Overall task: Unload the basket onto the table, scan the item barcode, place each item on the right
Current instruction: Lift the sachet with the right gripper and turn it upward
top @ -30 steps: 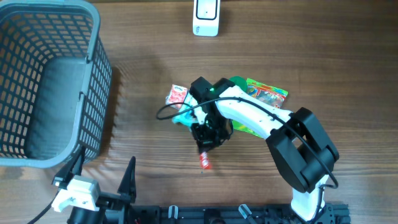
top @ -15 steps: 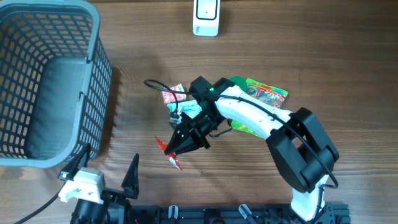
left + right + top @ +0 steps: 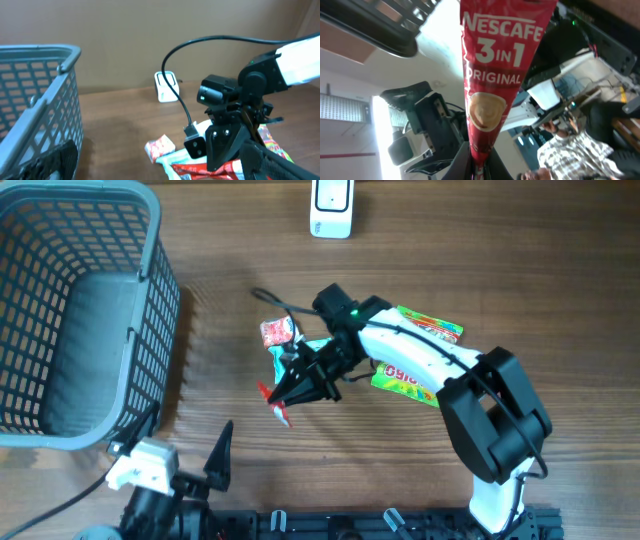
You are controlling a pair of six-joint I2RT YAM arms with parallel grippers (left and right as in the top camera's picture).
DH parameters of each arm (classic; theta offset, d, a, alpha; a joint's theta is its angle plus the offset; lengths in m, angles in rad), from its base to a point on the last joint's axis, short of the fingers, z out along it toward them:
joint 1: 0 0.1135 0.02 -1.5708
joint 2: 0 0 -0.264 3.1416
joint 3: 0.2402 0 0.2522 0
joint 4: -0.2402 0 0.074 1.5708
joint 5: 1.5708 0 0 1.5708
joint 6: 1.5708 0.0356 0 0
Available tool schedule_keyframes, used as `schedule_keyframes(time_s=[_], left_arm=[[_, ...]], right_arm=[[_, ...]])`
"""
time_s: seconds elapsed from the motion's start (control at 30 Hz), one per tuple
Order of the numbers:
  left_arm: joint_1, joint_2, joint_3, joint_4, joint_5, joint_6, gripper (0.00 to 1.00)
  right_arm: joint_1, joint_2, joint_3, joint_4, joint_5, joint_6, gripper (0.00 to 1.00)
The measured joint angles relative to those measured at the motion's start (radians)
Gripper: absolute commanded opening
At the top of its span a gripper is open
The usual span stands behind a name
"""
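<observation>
Where the right gripper's (image 3: 303, 388) jaws meet, they are closed partway along a red coffee sachet (image 3: 492, 75), which lies crosswise to the fingertips with its printed face toward the right wrist camera. Behind it that camera shows room and furniture, not wood, so the sachet is held up off the table (image 3: 500, 250). From overhead its ends point toward the table's far-left and near-right, over the middle of the table and a little left of centre.

Just behind the gripper, toward the far side, a small red-and-white packet (image 3: 277, 332) and a teal packet (image 3: 305, 350) lie beside each other. To their right the white arm crosses a green sweet bag (image 3: 405, 377), with the bag's other end showing beyond the arm. A black cable (image 3: 175, 75) loops up from the wrist.

At the middle of the table's far edge stands a white scanner (image 3: 330, 207), well apart from the sachet. A grey mesh basket (image 3: 152, 275) fills the far-left corner.

Down at the near-left edge, the left gripper (image 3: 185, 430) hangs with its jaws spread wide and nothing between them, close to the basket's near corner.
</observation>
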Motion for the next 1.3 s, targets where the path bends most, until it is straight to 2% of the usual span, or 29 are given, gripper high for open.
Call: schedule_keyframes(time_s=[0.27,0.37,0.57,0.93,1.07,1.2,1.3], left_arm=[[0.000,0.002,-0.315,0.342,0.066,-0.001,1.00],[0.000,0.002,-0.394,0.402,0.081,-0.001,1.00],[0.000,0.002,-0.484,0.418,0.065,-0.001,1.00],[0.000,0.002,-0.523,0.359,-0.002,0.000,1.00],[0.000,0.002,-0.523,0.331,-0.006,0.005,1.00],[0.000,0.002,-0.523,0.266,-0.008,0.008,1.00],[0.000,0.002,-0.525,0.225,-0.009,0.009,1.00]], right_arm=[[-0.034,0.000,0.000,0.121,0.000,0.016,0.04],[-0.034,0.000,0.000,0.230,0.000,0.019,0.04],[-0.034,0.000,0.000,0.444,0.000,0.041,0.04],[-0.058,0.000,0.000,0.484,0.000,0.238,0.04],[-0.156,-0.019,0.000,0.502,0.000,0.237,0.04],[-0.230,-0.095,0.000,0.504,0.000,0.170,0.04],[-0.271,-0.239,0.000,0.481,0.000,0.117,0.04]])
